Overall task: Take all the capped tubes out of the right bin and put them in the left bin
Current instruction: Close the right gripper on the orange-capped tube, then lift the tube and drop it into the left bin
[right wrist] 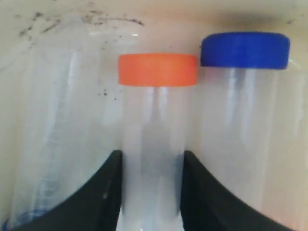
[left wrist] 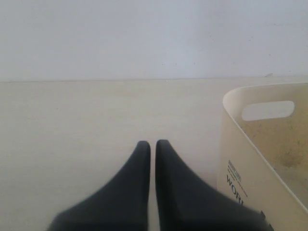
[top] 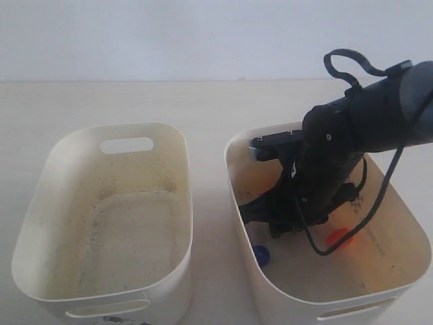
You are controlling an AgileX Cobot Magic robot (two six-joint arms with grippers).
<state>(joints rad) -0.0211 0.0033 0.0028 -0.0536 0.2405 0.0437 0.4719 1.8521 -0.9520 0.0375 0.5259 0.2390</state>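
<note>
In the right wrist view, an orange-capped tube (right wrist: 158,70) lies between the two black fingers of my right gripper (right wrist: 152,159), which press its clear body from both sides. A blue-capped tube (right wrist: 245,49) lies beside it, and another clear tube (right wrist: 53,120) lies on the other side. In the exterior view my right gripper (top: 269,215) reaches down into the right bin (top: 237,176), where a blue cap (top: 261,254) and an orange cap (top: 338,237) show. The left bin (top: 47,169) holds no tubes. My left gripper (left wrist: 153,143) is shut over bare table beside the left bin (left wrist: 240,163).
The two bins stand side by side on a pale table (top: 203,101), with a narrow gap between them. The right arm (top: 352,128) and its black cable (top: 379,196) hang over the right bin. A wall rises behind the table.
</note>
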